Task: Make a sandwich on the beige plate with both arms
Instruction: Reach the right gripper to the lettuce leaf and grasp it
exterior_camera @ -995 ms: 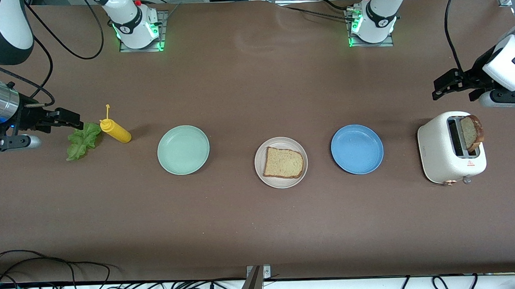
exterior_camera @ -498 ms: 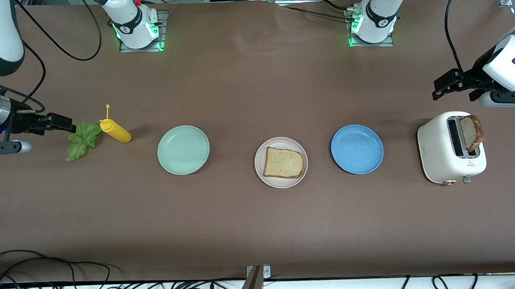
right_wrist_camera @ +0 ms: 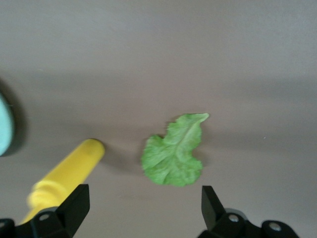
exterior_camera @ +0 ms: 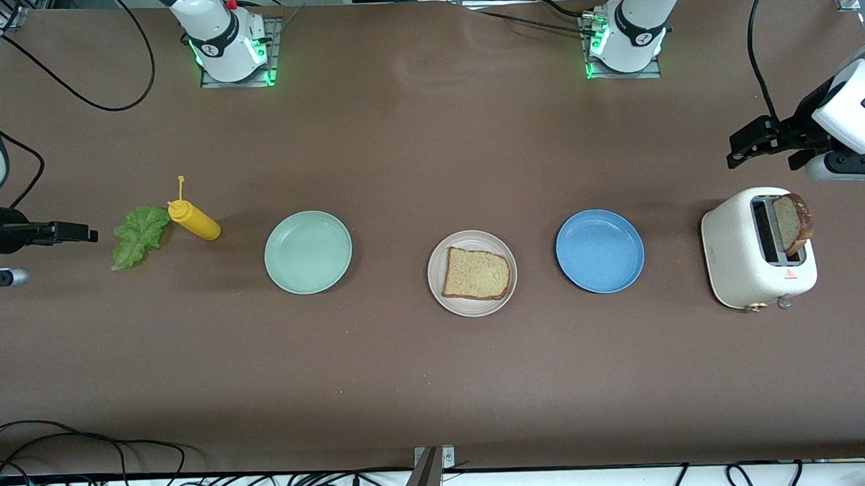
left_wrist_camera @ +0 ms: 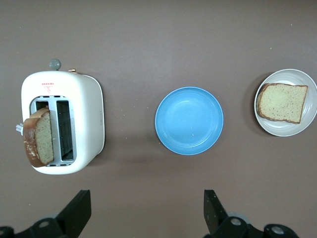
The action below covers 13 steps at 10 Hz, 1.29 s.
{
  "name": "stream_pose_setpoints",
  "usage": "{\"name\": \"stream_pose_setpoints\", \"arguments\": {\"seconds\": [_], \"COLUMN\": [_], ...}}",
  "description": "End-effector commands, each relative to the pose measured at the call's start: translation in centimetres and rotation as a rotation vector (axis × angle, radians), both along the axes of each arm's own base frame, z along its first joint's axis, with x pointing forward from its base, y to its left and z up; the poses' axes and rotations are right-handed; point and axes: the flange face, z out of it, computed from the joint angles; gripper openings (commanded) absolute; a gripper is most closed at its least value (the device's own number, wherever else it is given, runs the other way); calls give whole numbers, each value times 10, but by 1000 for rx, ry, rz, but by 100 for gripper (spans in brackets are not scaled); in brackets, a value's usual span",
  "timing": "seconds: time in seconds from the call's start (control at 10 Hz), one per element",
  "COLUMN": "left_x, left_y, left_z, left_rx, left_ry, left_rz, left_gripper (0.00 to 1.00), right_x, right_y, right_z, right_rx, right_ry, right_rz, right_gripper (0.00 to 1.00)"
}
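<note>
The sandwich's parts lie apart. One tan bread slice (exterior_camera: 477,273) (left_wrist_camera: 282,102) lies flat on the beige plate (exterior_camera: 434,272) (left_wrist_camera: 287,73) at mid-table. A second slice (exterior_camera: 794,223) (left_wrist_camera: 38,138) stands in the white toaster (exterior_camera: 739,251) (left_wrist_camera: 86,114) at the left arm's end. The green lettuce leaf (exterior_camera: 140,236) (right_wrist_camera: 173,151) lies on the table at the right arm's end. My right gripper (exterior_camera: 85,234) (right_wrist_camera: 143,203) hangs open and empty beside the leaf, apart from it. My left gripper (exterior_camera: 736,149) (left_wrist_camera: 147,208) hangs open and empty over the table beside the toaster.
A yellow mustard bottle (exterior_camera: 194,220) (right_wrist_camera: 64,176) lies next to the lettuce. A mint green plate (exterior_camera: 308,252) and a blue plate (exterior_camera: 599,251) (left_wrist_camera: 188,120) flank the beige plate. Cables hang along the table edge nearest the front camera.
My right gripper has drawn back from over the lettuce toward the right arm's end of the table. The left arm has held still.
</note>
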Motion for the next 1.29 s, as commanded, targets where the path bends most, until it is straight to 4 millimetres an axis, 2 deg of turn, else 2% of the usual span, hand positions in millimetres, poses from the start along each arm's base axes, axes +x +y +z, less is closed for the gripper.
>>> {"name": "stream_pose_setpoints", "arguments": {"seconds": [0.0, 0.2, 0.4, 0.8, 1.1, 1.19], "left_x": [-1, -1, -1, -1, -1, -1], "left_y": [0, 1, 0, 1, 0, 0], "left_z": [3, 3, 3, 3, 3, 3], "left_rx": [-9, -8, -8, -8, -8, -8], "left_ry": [4, 6, 6, 6, 7, 6], "left_rz": [3, 3, 2, 5, 3, 3], "left_gripper": [100, 100, 100, 100, 100, 100], "right_x": [-7, -32, -50, -55, -51, -51], "right_y": [-1, -1, 1, -7, -10, -10], "right_z": [-47, -97, -125, -161, -172, -171], "right_rx": [-56, -57, -51, -43, -55, -55], "right_ry": [27, 16, 36, 51, 30, 29], "right_rz": [65, 61, 44, 38, 58, 59], "right_gripper": [100, 100, 100, 100, 100, 68]}}
